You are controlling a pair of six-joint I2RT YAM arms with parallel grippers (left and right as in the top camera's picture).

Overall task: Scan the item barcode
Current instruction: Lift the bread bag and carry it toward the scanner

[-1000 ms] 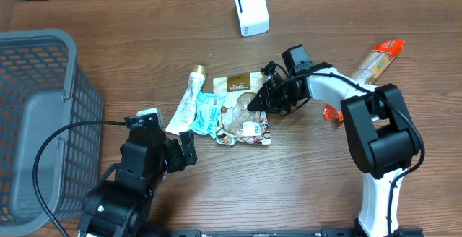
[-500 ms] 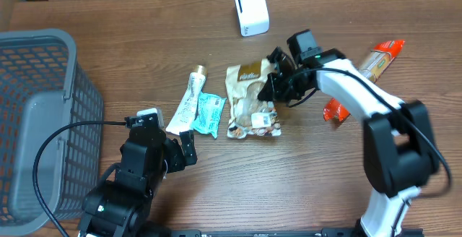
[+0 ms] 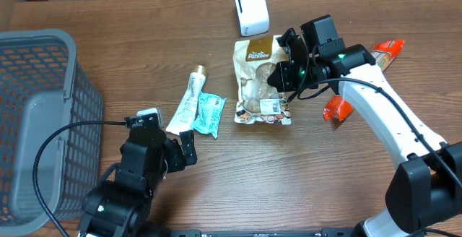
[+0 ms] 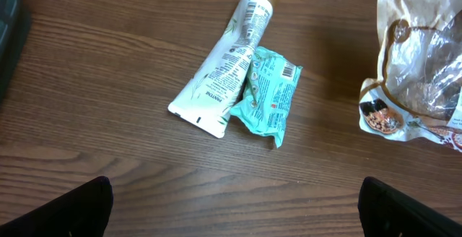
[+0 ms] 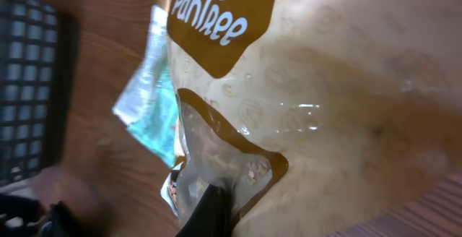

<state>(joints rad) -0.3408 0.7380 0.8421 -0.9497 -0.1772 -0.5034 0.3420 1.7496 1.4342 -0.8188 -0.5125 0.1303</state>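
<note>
**Glossy film on a matt wooden desk**

The desk [image 3: 289,179] is dark brown wood with visible grain and a matt finish. The snack bag [image 3: 261,82], upper middle, is wrinkled glossy plastic film with a clear window catching glare. The tube [image 3: 186,105] is smooth white plastic. The teal packet [image 3: 209,113] is crinkled wrapper. The basket [image 3: 43,42], left, is grey plastic mesh. The scanner [image 3: 251,10], top, is smooth white plastic.

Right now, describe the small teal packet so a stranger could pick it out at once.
Start at the grey mesh basket on the left and move right to the first two items. The teal packet lies against the right side of the white tube; it alone is teal, short and crinkled, unlike the long gold-capped tube.
</note>
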